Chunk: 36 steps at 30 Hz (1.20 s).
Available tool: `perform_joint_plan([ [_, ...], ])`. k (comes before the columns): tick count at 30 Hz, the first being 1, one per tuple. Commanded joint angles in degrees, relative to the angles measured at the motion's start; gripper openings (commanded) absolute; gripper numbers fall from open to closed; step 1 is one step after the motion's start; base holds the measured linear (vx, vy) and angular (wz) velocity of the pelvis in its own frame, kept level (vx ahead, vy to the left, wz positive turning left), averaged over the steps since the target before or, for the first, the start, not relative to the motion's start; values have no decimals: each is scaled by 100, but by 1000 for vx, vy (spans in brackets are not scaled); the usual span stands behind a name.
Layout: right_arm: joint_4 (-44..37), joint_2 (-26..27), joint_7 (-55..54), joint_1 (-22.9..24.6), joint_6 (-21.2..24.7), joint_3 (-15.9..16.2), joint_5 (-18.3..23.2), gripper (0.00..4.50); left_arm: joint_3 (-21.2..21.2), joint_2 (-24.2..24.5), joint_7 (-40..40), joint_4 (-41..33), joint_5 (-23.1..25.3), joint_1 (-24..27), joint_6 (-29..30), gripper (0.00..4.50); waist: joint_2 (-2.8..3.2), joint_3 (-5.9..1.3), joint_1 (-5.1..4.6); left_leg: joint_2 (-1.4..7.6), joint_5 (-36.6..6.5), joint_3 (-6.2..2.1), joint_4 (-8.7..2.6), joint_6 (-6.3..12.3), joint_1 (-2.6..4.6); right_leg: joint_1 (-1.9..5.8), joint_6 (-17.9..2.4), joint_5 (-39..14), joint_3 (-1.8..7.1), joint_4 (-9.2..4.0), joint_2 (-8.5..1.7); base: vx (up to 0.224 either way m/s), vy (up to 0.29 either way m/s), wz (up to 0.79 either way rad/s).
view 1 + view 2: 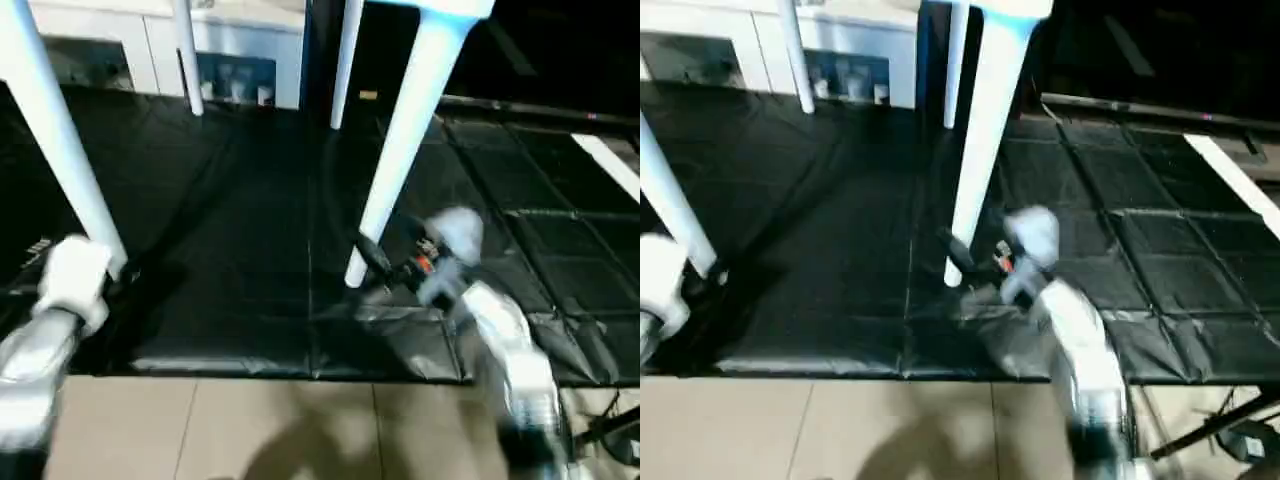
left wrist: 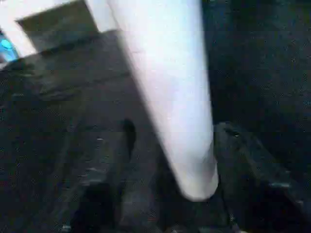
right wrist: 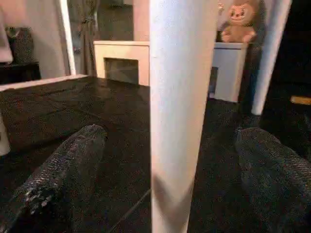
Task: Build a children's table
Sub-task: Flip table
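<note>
Tools both released, left tool and right tool each straddling a near leg of the children's table standing upright on black mat toward 12 o'clock; likely light, stiff, slick plastic, best gripped low on legs.

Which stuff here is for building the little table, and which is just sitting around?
For the job: children's table, standing on its white legs; left pincer; right pincer.

Just around: white cabinet, teddy toy, black mat.
</note>
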Motion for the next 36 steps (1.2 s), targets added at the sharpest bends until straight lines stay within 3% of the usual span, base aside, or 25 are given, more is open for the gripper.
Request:
perform_joint_plan([
  [1,-346,7,-39,172,-175,-29,58,450,180,-65,-101,-382,-244,79,-158,329,190,-278,-18,163,-1383,-1,-471,-23,35,244,-862,-626,325,-444,-408,0,0,0],
  [3,-652,39,-36,570,-230,85,57,450,356,-220,-92,-733,-498,380,-224,339,207,-242,-7,171,-1555,-5,-487,-28,21,232,-855,-767,329,-456,-410,0,0,0],
  [6,-879,76,-191,826,-207,59,62,450,480,-481,-89,-1200,-854,688,-263,358,251,-203,-11,170,-1976,-11,-508,-74,35,194,-741,-1468,347,-529,-416,0,0,0],
  [7,-1071,55,-319,978,-113,10,27,450,500,-685,-92,-1664,-1116,947,-208,368,267,-201,-9,174,-2020,-14,-514,-85,33,197,-718,-1551,352,-537,-419,0,0,0],
  [9,-1305,25,-459,1148,87,-59,28,450,463,-866,-19,-2105,-1260,1230,-110,384,254,-178,-10,184,-2157,-22,-521,-102,26,185,-651,-1748,355,-565,-412,0,0,0],
  [11,-1598,11,-827,1424,671,-171,-10,450,215,-1043,127,-2587,-1195,1670,289,394,225,-159,-19,168,-2229,-15,-524,-83,22,166,-492,-1934,359,-586,-372,0,0,0],
  [12,-1598,11,-827,1424,671,-171,-10,450,215,-1043,127,-2587,-1195,1670,289,407,199,-148,-10,154,-2257,-18,-522,-66,21,159,-385,-2141,362,-603,-374,0,0,0],
  [13,-1645,10,-922,1481,828,-185,-26,450,168,-1105,164,-2679,-1213,1746,381,417,211,-147,-8,145,-2283,-15,-514,-73,37,140,-337,-2272,363,-620,-373,0,0,0],
  [14,-1689,-20,-1078,1552,1124,-130,-162,450,5,-1261,316,-2906,-1238,1796,636,424,181,-147,-14,129,-2281,-21,-508,-74,27,133,-226,-2480,359,-656,-381,0,0,0],
  [19,-1710,-62,-1218,1594,1559,71,-279,450,-283,-1527,724,-3194,-1107,1694,1241,430,164,-149,-14,120,-2205,-45,-507,-123,2,140,-24,-2547,339,-656,-373,0,0,0],
  [22,-1697,-22,-1308,1660,1508,79,-261,450,-444,-1633,852,-3179,-840,1696,1347,430,184,-158,-22,113,-2135,-52,-500,-124,-12,144,68,-2485,334,-674,-372,0,0,0],
  [23,-1704,-29,-1330,1663,1513,81,-287,450,-464,-1637,856,-3184,-800,1712,1343,430,174,-171,-23,111,-2072,-52,-496,-119,-20,157,66,-2402,335,-664,-373,0,0,0],
  [24,-1688,1,-1399,1669,1464,64,-335,450,-490,-1620,846,-3166,-724,1731,1319,430,225,-178,-16,114,-2001,-51,-498,-122,-12,151,35,-2230,340,-649,-367,0,0,0],
  [25,-1685,24,-1462,1686,1451,45,-363,450,-508,-1622,876,-3172,-654,1739,1329,430,199,-185,-26,117,-1946,-44,-491,-117,-11,157,-13,-2008,337,-631,-354,0,0,0],
  [26,-1654,29,-1485,1709,1417,28,-382,450,-515,-1644,927,-3158,-589,1734,1306,430,255,-189,-14,119,-1932,-48,-494,-126,-6,158,-51,-1877,339,-616,-350,0,0,0],
  [27,-1630,30,-1510,1734,1401,12,-407,450,-533,-1663,1008,-3164,-527,1729,1310,430,225,-197,-23,118,-1879,-40,-487,-122,-16,177,-112,-1647,335,-598,-342,0,0,0],
  [29,-1542,33,-1584,1779,1391,18,-461,450,-569,-1638,1027,-3167,-523,1707,1362,430,272,-205,-13,121,-1797,-39,-484,-137,-12,191,-219,-1328,337,-565,-338,0,0,0],
  [30,-1542,33,-1584,1779,1391,18,-461,450,-569,-1638,1027,-3167,-523,1707,1362,430,256,-205,-13,119,-1780,-32,-481,-127,-9,201,-281,-1180,334,-553,-330,0,0,0],
  [36,-1542,33,-1584,1779,1391,18,-461,450,-569,-1638,1027,-3167,-523,1707,1362,430,268,-188,-10,113,-1855,-26,-486,-86,-6,215,-322,-1371,334,-566,-345,0,0,0],
])
